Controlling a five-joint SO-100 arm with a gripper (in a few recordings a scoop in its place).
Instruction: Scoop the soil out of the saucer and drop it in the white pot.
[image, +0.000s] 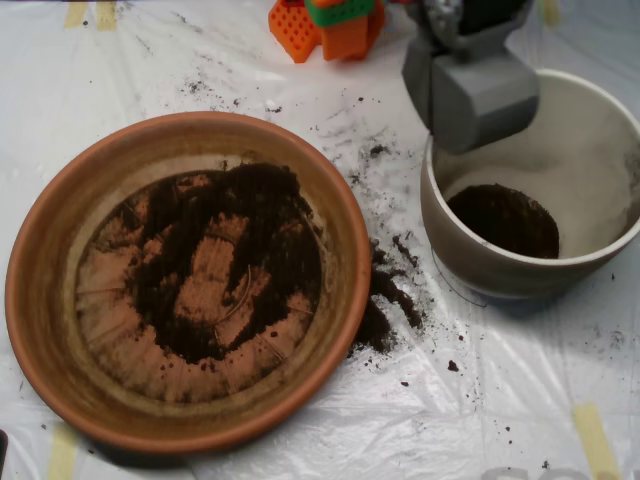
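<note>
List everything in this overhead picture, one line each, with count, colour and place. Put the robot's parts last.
saucer: one, terracotta orange, left and centre, on the sheet.
soil in the saucer: one thin patchy layer, dark brown-black, ridged base showing through.
white pot: one, off-white with a greyish outer wall, right side.
soil in the pot: one dark patch at the bottom.
spilled soil: one clump and scattered crumbs, dark, on the sheet between saucer and pot.
plastic sheet: one, whitish, wrinkled, under everything.
tape strips: several, pale yellow, near the sheet's corners.
plastic parts: orange and green, top centre edge.
robot's gripper: one, grey, above the pot's upper left rim.
</note>
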